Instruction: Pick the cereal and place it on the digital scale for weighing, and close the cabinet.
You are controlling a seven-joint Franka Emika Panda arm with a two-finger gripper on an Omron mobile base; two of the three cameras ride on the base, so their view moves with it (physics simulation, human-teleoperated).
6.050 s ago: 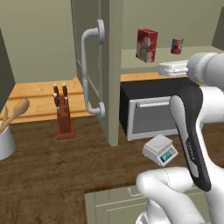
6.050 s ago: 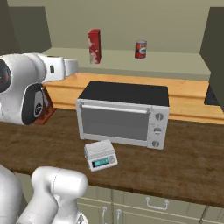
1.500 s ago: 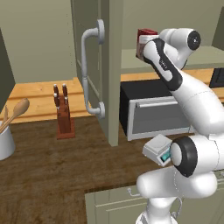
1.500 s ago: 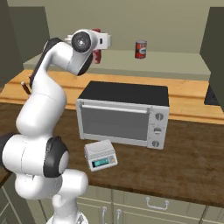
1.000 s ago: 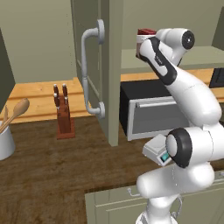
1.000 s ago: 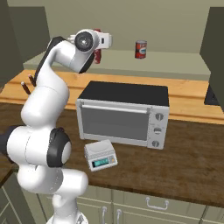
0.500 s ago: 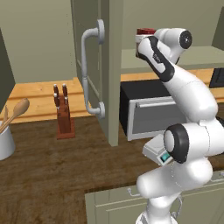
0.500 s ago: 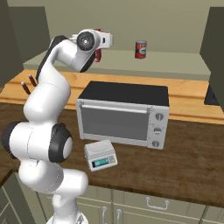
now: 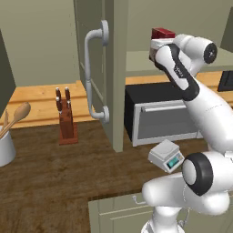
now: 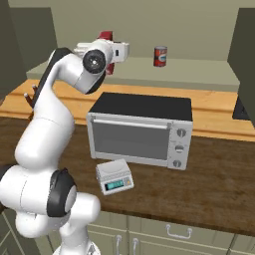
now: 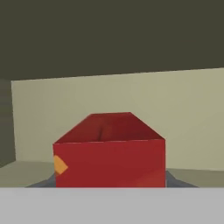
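Note:
The cereal (image 11: 109,153) is a red box held in my gripper at the open cabinet's shelf; its top shows behind my hand (image 9: 163,32) (image 10: 105,36). My gripper (image 11: 109,184) reaches in at the box's level. A dark fingertip (image 11: 171,180) shows on each side of the box, and the jaws are closed on it. The white digital scale (image 9: 166,155) (image 10: 114,177) with a teal display sits on the dark counter in front of the microwave. The cabinet's olive-grey door (image 9: 113,68) stands open toward me, its pale curved handle (image 9: 93,82) facing left.
A black-and-silver microwave (image 10: 139,129) stands under the shelf. A small red can (image 10: 160,56) stands further right on the shelf. A knife block (image 9: 66,120) and a white jar with wooden spoons (image 9: 7,145) are at the left. The other cabinet door (image 10: 244,50) is open at the right.
Six seconds ago the hand was already raised in front of the shelf; it has since reached in to the box. Over the last second the hand has moved with the cereal box in its grip.

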